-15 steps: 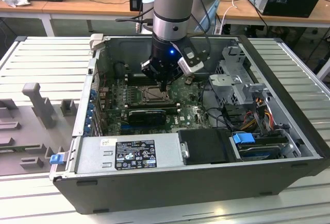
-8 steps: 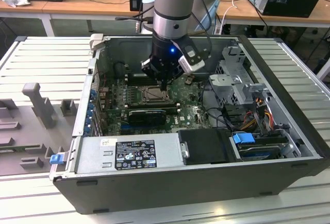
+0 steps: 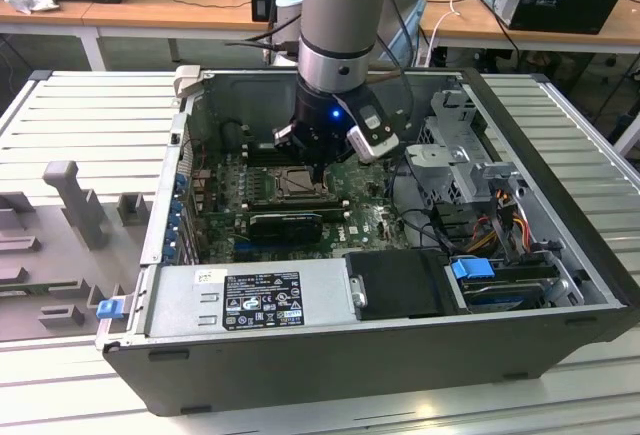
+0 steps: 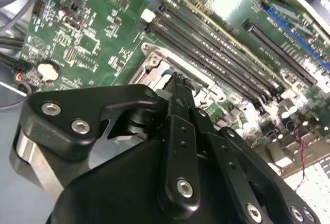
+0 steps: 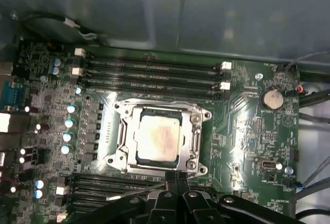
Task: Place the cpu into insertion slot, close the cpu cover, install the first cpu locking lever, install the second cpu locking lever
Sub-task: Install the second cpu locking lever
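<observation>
Cpu lies seated in the insertion slot, the cpu cover closed over it. My claw, fingers pressed together, hovers at the socket's edge.

My tool sits at the insertion slot's six o'clock edge; memory slots crowd twelve o'clock, above stays open.

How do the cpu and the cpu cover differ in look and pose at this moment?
In the first wrist view, the cpu is a solid pale square face, while the cpu cover is a silvery frame with a large square window. The cpu sits inside the insertion slot; the cpu cover lies flat around it, showing the chip through its window. Both are square, metallic and lie level on the green board. The gripper hovers at the socket's edge.
</observation>
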`<action>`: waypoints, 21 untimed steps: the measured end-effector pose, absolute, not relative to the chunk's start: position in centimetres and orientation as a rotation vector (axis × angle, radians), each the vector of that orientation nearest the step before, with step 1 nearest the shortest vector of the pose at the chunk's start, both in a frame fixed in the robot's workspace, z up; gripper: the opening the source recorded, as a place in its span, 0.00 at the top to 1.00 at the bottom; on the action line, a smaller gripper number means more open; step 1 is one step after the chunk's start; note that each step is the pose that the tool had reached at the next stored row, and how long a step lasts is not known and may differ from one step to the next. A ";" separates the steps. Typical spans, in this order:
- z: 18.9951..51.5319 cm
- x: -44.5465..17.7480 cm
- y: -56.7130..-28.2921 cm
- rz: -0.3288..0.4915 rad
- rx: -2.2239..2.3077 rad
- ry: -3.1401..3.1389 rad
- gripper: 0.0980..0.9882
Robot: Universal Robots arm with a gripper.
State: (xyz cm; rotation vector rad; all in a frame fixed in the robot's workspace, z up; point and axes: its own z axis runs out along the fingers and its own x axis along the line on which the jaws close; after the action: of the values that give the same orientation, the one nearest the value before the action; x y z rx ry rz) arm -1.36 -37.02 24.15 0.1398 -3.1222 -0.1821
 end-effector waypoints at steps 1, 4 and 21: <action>23.9 -1.4 -37.1 -0.182 0.140 -3.122 0.99; 23.5 -2.0 -37.3 -0.182 0.140 -3.122 0.99; 21.7 -5.9 -39.1 -0.292 0.166 -3.113 0.99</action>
State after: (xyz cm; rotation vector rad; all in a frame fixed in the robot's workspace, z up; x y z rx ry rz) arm -5.88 -39.14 21.71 0.1665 -3.1134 -0.2920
